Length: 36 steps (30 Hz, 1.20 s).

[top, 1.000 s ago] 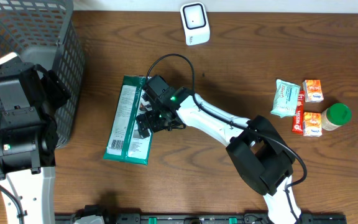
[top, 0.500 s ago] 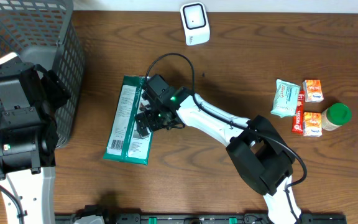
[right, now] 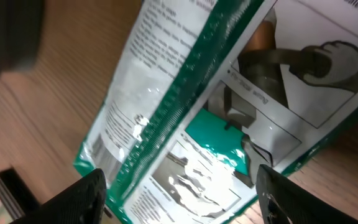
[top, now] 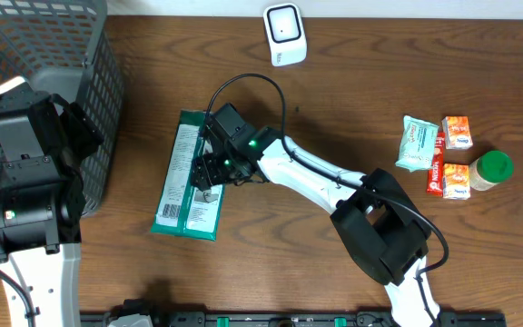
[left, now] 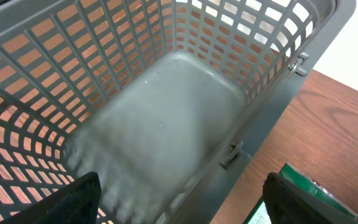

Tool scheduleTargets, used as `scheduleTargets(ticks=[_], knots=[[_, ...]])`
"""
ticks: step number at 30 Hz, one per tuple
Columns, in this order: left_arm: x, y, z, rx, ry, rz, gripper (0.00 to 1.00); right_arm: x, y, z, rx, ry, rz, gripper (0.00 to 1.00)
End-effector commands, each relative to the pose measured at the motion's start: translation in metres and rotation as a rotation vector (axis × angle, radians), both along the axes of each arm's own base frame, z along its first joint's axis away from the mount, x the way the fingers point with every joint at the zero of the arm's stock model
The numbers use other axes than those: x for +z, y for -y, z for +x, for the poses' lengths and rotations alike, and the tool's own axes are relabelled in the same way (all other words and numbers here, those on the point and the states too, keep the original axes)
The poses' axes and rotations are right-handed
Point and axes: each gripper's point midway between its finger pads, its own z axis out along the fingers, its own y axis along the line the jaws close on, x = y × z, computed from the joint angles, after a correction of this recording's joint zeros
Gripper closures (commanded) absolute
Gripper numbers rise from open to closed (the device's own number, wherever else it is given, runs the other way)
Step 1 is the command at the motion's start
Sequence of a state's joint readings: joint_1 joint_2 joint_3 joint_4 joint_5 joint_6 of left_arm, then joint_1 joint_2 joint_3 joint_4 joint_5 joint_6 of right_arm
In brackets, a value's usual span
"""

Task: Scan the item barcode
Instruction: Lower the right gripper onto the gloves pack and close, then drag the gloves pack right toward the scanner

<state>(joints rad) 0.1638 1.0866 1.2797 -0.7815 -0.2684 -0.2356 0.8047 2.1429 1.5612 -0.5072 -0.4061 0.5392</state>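
Note:
A flat green and white packet (top: 182, 193) lies on the wooden table left of centre, its printed back facing up. My right gripper (top: 209, 171) hangs low over the packet's right half. In the right wrist view the packet (right: 229, 93) fills the frame, and the gripper (right: 182, 199) stands open, one dark finger (right: 82, 199) at either side of the crinkled film. A white scanner (top: 284, 34) stands at the table's far edge. My left gripper (left: 179, 199) is open with nothing in it, above the grey basket (left: 166, 106).
The grey mesh basket (top: 98, 82) fills the far left corner, partly under the left arm (top: 25, 173). At the right lie a pale green pouch (top: 417, 143), two orange boxes (top: 457, 132), a red stick pack (top: 436, 173) and a green-lidded jar (top: 491, 170).
My right gripper has shifted a little left and farther over the packet, and its fingers have drawn somewhat closer together. The left arm has not moved.

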Motion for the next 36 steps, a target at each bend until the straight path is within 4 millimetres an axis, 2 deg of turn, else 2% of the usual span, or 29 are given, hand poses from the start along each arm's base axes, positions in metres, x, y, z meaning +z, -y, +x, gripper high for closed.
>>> scheduleTargets(ticks=[1,4,6,7,10,16,19,22,25,30,33,34,36], knots=[[0.008,-0.004,-0.001,0.019,0.018,0.007,0.16,0.01,-0.008,0.008,-0.094,0.009,0.001,0.26],[0.008,-0.004,-0.001,0.019,0.018,0.007,0.16,0.008,-0.009,0.016,-0.141,0.094,-0.047,0.24],[0.008,-0.004,-0.001,0.019,0.018,0.007,0.16,0.011,-0.02,0.016,-0.134,0.145,-0.031,0.22],[0.008,-0.004,-0.001,0.019,0.018,0.007,0.16,0.017,-0.034,0.014,-0.099,0.188,0.004,0.22],[0.008,-0.004,-0.001,0.019,0.018,0.007,0.16,0.027,-0.055,0.01,-0.064,0.267,0.053,0.21],[0.008,-0.004,-0.001,0.019,0.018,0.007,0.16,0.035,-0.07,0.008,-0.064,0.361,0.062,0.26],[0.008,-0.004,-0.001,0.019,0.018,0.007,0.16,0.029,-0.074,0.006,-0.054,0.361,0.064,0.26],[0.008,-0.004,-0.001,0.019,0.018,0.007,0.16,0.009,-0.075,0.005,-0.051,0.346,0.042,0.26],[0.008,-0.004,-0.001,0.019,0.018,0.007,0.16,-0.013,-0.071,0.008,-0.053,0.327,0.01,0.28],[0.008,-0.004,-0.001,0.019,0.018,0.007,0.16,-0.029,-0.049,0.018,-0.08,0.287,-0.055,0.36],[0.008,-0.004,-0.001,0.019,0.018,0.007,0.16,-0.038,-0.025,0.022,-0.1,0.241,-0.124,0.37],[0.008,-0.004,-0.001,0.019,0.018,0.007,0.16,-0.046,-0.007,0.022,-0.113,0.2,-0.18,0.37],[0.008,-0.004,-0.001,0.019,0.018,0.007,0.16,-0.053,0.011,0.022,-0.125,0.158,-0.237,0.37]])
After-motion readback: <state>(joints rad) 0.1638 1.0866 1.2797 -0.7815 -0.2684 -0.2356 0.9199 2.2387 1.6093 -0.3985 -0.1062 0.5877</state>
